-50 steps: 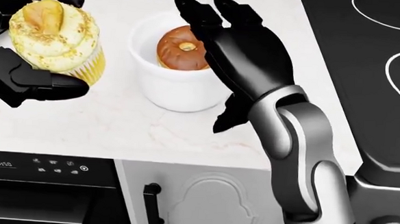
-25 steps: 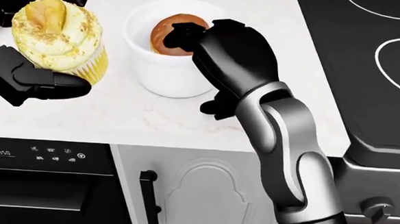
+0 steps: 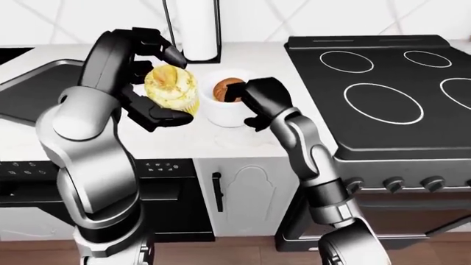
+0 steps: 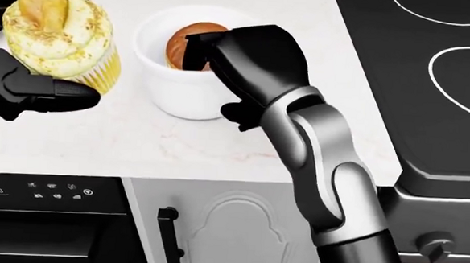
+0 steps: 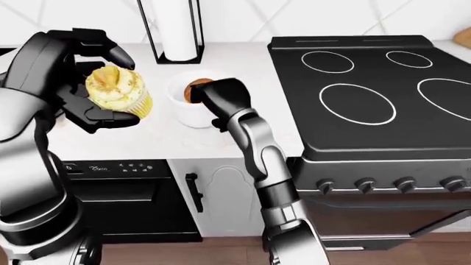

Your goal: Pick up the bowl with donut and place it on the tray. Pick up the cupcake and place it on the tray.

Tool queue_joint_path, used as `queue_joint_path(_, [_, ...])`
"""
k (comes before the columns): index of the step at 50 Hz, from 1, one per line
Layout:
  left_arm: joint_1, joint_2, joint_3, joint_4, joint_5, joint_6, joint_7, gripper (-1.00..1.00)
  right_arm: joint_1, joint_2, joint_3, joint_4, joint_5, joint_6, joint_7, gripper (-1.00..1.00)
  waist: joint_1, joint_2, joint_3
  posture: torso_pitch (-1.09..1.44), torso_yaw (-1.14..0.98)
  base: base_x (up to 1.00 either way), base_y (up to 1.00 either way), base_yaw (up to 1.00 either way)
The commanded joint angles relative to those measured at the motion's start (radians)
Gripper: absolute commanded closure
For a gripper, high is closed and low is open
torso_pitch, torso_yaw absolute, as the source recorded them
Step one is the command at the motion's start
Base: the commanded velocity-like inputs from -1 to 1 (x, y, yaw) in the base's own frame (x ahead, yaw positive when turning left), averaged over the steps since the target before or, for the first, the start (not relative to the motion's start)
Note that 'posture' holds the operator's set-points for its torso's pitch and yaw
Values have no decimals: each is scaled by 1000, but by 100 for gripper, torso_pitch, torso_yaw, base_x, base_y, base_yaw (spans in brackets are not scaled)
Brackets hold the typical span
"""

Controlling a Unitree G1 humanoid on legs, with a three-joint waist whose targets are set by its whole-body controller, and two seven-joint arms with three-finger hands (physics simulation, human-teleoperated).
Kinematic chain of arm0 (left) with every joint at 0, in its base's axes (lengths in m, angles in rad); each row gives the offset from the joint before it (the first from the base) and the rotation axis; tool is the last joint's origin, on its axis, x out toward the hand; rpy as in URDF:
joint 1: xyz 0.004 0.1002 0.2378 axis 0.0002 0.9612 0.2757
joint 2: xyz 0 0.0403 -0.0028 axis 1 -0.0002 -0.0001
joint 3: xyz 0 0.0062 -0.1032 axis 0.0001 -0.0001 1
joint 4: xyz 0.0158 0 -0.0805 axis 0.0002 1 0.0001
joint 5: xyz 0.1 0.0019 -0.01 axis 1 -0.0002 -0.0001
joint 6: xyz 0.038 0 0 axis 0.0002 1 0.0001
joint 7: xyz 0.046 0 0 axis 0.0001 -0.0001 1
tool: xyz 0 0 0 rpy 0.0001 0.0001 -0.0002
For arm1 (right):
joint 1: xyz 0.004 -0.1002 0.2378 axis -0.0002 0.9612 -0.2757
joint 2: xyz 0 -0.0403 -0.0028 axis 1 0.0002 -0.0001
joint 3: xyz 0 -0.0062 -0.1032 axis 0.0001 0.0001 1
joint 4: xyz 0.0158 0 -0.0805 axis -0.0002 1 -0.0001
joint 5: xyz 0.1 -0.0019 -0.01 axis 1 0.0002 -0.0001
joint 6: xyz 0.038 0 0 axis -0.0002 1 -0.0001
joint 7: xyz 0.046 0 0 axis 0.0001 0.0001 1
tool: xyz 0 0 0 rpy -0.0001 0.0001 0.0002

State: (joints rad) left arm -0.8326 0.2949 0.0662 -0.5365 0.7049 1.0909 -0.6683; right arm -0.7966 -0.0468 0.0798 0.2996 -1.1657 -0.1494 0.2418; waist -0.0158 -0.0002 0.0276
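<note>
A yellow frosted cupcake [image 4: 59, 32] is held above the white counter [image 4: 138, 144], at the upper left of the head view. My left hand [image 4: 66, 41] is shut round it, with fingers above and below. To its right stands a white bowl [image 4: 173, 86] with a brown donut [image 4: 179, 47] inside. My right hand [image 4: 217, 82] grips the bowl's right wall: its fingers curl over the rim next to the donut and its thumb presses the outside low down. A dark flat tray [image 3: 29, 94] lies at the left of the left-eye view.
A black stove top [image 3: 382, 94] with ring burners fills the counter to the right of the bowl. A paper towel holder [image 3: 195, 27] stands just above the bowl and cupcake. Below the counter edge are a black appliance panel [image 4: 38, 191] and a white cabinet door [image 4: 230, 234].
My right hand has moved left onto the bowl, and its fingers have closed from open over the rim. The cupcake stays in my left hand. The view has shifted slightly.
</note>
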Motion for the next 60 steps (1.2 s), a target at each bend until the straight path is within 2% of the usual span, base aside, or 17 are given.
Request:
queue_joint_path(1, [-30,11,12,-24,6,-20,12,100,-8,3,11,32,-14,1,-4,3,6,3,-12,0,0,0,0,0])
queue_joint_path(8, [-31,14,17,-20,-2,-21,19,100,-21,7,18,123,-26,-16,-46,-4,5,3,-12,0,0,0,0,0])
queue_joint_path(11, [-29,15,17,-18,-8,-24,25,100,-14,14,22,117,-31,-14,-33,-15,6,3,-12,0,0,0,0,0])
queue_joint_path(14, [-32,18,19,-16,-13,-23,28,100,-5,19,28,121,-32,-19,-2,-11,7,3,-13,0,0,0,0,0])
queue_joint_path(18, [-28,20,20,-15,-21,-25,34,100,-6,22,31,152,-40,-26,-1,28,8,3,-14,0,0,0,0,0])
queue_joint_path(20, [-27,21,21,-15,-23,-25,35,100,-8,23,31,156,-41,-26,3,35,8,3,-16,0,0,0,0,0])
queue_joint_path(25, [-23,23,23,-16,-28,-26,39,100,-14,25,28,146,-39,-24,13,98,8,2,-20,0,0,0,0,0])
queue_joint_path(33, [-18,27,24,-25,-33,-20,40,100,-7,20,22,120,-31,-22,21,100,6,3,-22,0,0,0,0,0])
queue_joint_path(43, [-7,29,28,-25,-50,-27,53,100,-27,-8,-7,-11,12,9,107,100,9,3,-20,0,0,0,0,0])
queue_joint_path(51, [-15,36,26,-34,-48,-11,45,100,-33,-28,-34,-243,84,90,309,100,14,-1,-16,0,0,0,0,0])
queue_joint_path(60, [-28,45,24,-48,-40,10,25,100,-53,-56,-65,-494,148,244,540,100,13,0,-7,0,0,0,0,0])
